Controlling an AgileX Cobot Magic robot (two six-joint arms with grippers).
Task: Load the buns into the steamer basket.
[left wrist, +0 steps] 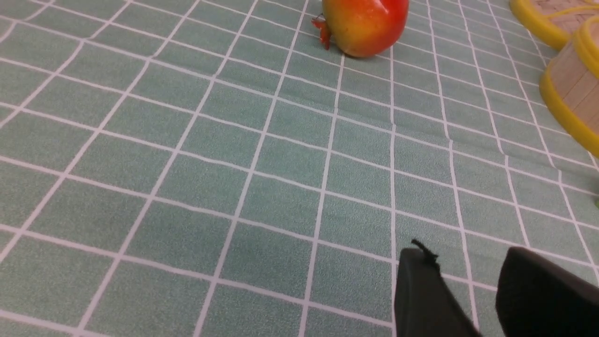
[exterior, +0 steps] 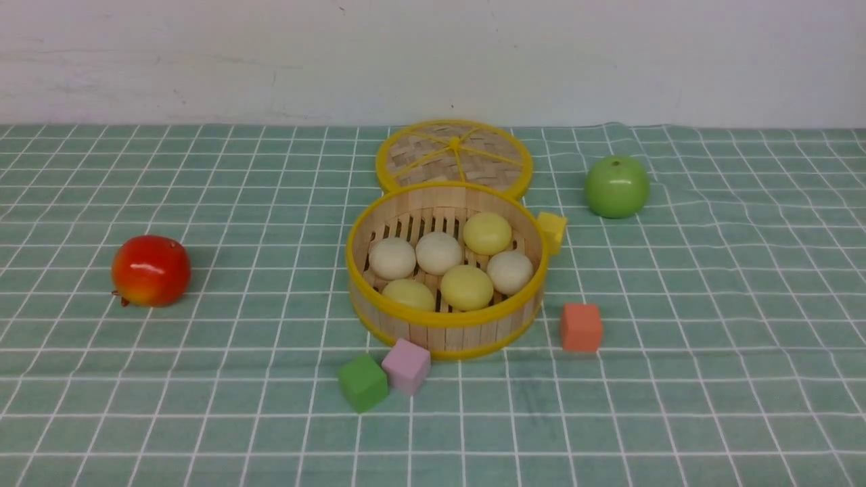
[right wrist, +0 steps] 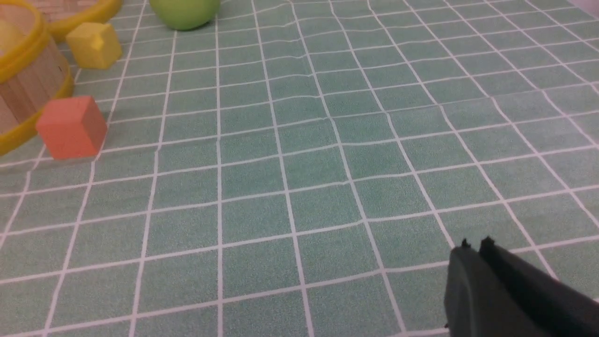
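Buns (exterior: 439,253), all six, sat inside the steamer basket (exterior: 446,319); left claw (left wrist: 468,281) hung released and empty, right claw (right wrist: 477,248) clenched on nothing.

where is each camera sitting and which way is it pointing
Front view: between the arms, facing forward at the steamer basket holding six buns; no robot parts show.
Left wrist view: on the left arm, low over the tablecloth, facing the red apple; the open left claw shows.
Right wrist view: on the right arm, facing the orange cube; the shut right claw shows.
Both wrist views catch the basket wall.
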